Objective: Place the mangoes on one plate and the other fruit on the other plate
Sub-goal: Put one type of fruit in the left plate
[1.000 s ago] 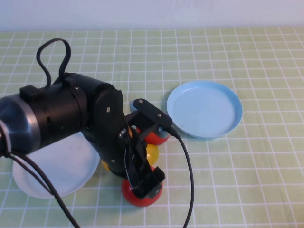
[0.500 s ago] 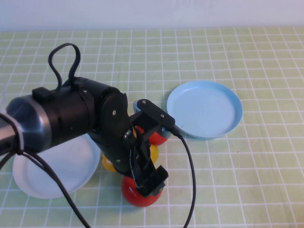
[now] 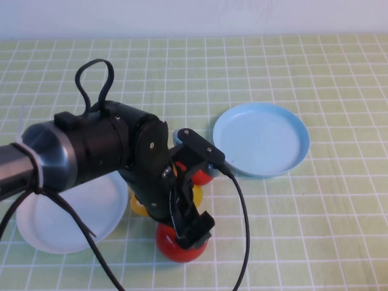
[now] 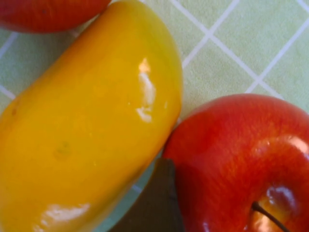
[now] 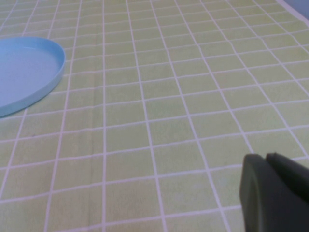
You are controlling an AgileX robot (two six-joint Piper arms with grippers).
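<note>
A: How is the yellow mango (image 4: 87, 125) laid relative to the left gripper (image 3: 193, 200)?

B: It is seen just beside the widely spread jaws, its long axis running diagonally across the left wrist view. One rounded end is pointed toward the far apple (image 4: 46, 10), while its flank is touched by the near apple (image 4: 241, 164). A dark fingertip (image 4: 157, 203) is wedged between the mango and that near apple.

A: What else is crowded around the jaws?

B: In the high view the near apple (image 3: 176, 245) is partly covered by the lower finger, the far apple (image 3: 200, 176) is tucked under the wrist camera, and the mangoes are mostly hidden by the arm. The blue plate (image 3: 262, 139) is set well beyond the jaws, the white plate (image 3: 73, 212) behind the arm. Both plates are bare. All lies on a green checked cloth (image 3: 315, 218).

A: And the right gripper (image 5: 275, 193)?

B: It is held low over the cloth with fingers pressed together, the blue plate's rim (image 5: 29, 72) well off from it.

A: What has changed?

B: The left arm has been lowered and swung slightly across the white plate; the fruit has not been moved.
</note>
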